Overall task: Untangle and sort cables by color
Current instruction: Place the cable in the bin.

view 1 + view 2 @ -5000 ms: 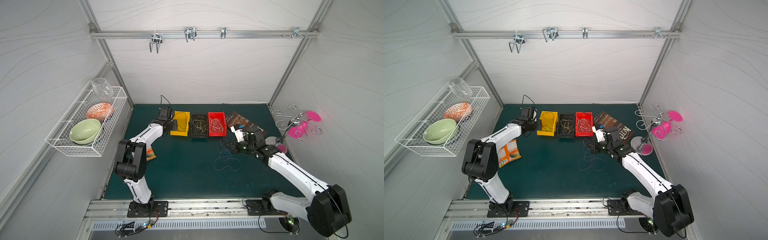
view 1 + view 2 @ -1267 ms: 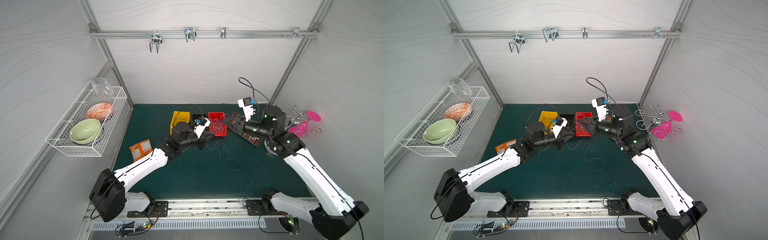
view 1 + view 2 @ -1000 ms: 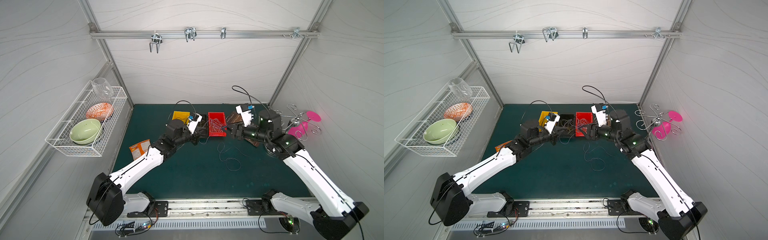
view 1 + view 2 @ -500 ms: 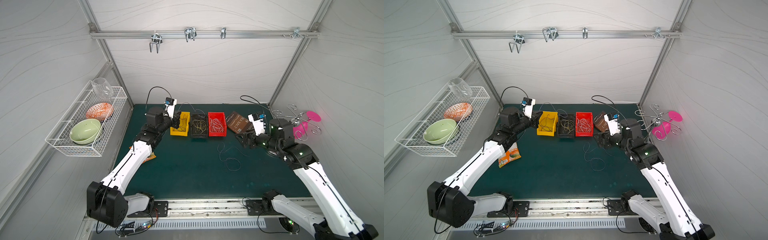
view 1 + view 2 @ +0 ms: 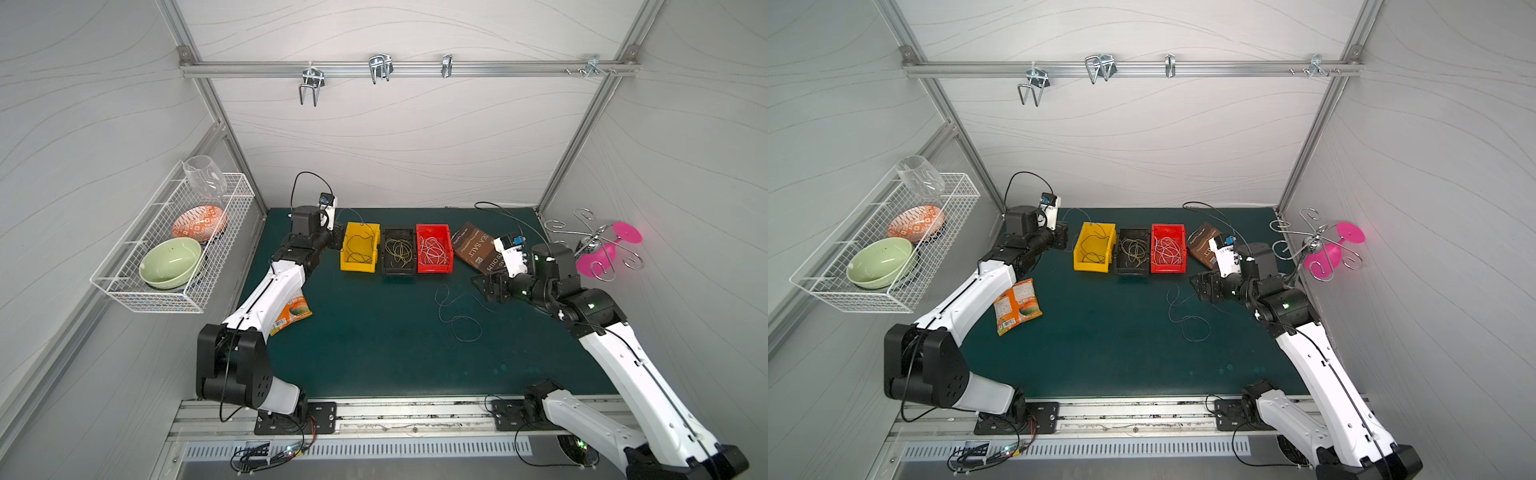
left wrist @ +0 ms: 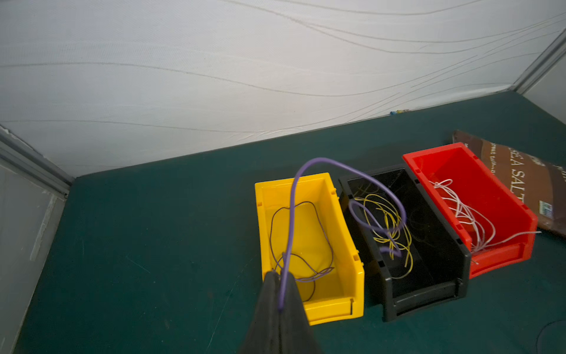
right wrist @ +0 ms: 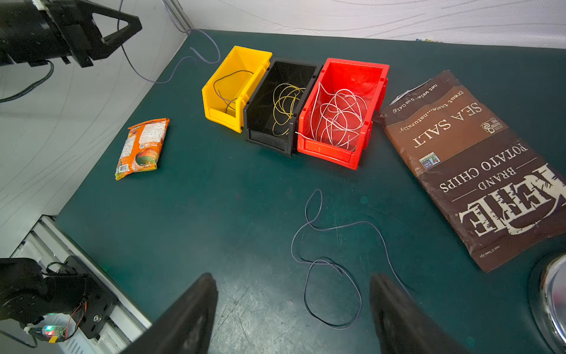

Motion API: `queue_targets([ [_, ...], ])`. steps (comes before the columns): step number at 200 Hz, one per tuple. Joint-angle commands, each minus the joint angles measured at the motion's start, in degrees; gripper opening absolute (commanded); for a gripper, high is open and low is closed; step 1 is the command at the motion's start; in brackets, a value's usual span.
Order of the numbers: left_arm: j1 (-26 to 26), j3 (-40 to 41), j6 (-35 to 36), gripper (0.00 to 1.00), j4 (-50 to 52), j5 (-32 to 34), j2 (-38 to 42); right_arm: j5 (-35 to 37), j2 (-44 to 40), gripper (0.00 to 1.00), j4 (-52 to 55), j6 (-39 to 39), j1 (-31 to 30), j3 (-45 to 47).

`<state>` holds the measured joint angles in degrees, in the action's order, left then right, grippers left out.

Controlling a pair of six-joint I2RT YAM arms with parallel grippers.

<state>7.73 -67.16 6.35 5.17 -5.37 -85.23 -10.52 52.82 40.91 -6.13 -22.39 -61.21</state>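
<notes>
My left gripper (image 6: pixel 280 277) is shut on a thin purple cable (image 6: pixel 294 199), which arcs up and curls over the yellow bin (image 6: pixel 355 275) and black bin (image 6: pixel 428 294). In both top views this gripper (image 5: pixel 336 239) sits just left of the yellow bin (image 5: pixel 1094 266). Dark cables lie in the yellow bin, yellow-olive cables (image 7: pixel 286 104) in the black one, and white cables (image 7: pixel 337 119) in the red bin (image 7: pixel 327 153). One loose dark cable (image 7: pixel 330 260) loops on the green mat. My right gripper (image 7: pixel 294 285) is open just above that loop, holding nothing.
A brown chips bag (image 5: pixel 476 249) lies right of the red bin, behind my right gripper (image 5: pixel 484 286). An orange snack packet (image 5: pixel 1017 305) lies beside the left arm. A wire basket (image 5: pixel 174 249) with bowls hangs on the left wall. A pink glass (image 5: pixel 602 253) hangs on the right.
The left arm swung from over the bins to the far left beside the yellow bin, carrying the purple cable. The right arm drew back from the red bin and lowered beside the loose cable.
</notes>
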Motion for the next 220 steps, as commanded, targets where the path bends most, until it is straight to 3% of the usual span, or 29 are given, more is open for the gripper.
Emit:
queue_targets([
  [1,-0.4,-3.9,0.4,0.00,-1.4,0.1,-2.5,-0.7,0.5,0.80,-1.2,0.5,0.6,0.5],
  [32,-0.4,-5.5,-1.8,0.00,-2.2,-0.7,-6.7,-1.1,1.5,0.81,-1.8,0.2,0.8,0.7],
  [86,-1.5,-6.7,-4.6,0.00,-1.0,3.7,-9.3,-1.4,3.2,0.81,-2.6,-0.2,0.9,1.2],
  [117,-1.8,-6.8,-0.8,0.00,1.5,5.7,-8.9,-1.5,3.8,0.85,-3.2,0.0,0.9,1.5],
  [121,-1.8,-6.8,-0.2,0.00,1.8,6.0,-8.9,-1.4,3.7,0.87,-3.3,0.0,0.9,1.5],
  [127,-1.8,-6.8,0.6,0.00,2.3,6.6,-8.9,-1.5,3.7,0.99,-3.5,0.0,0.9,1.7],
  [220,-1.7,-9.4,11.0,0.00,7.4,15.4,-10.3,-1.2,3.5,0.99,-3.1,0.6,2.0,1.7],
])
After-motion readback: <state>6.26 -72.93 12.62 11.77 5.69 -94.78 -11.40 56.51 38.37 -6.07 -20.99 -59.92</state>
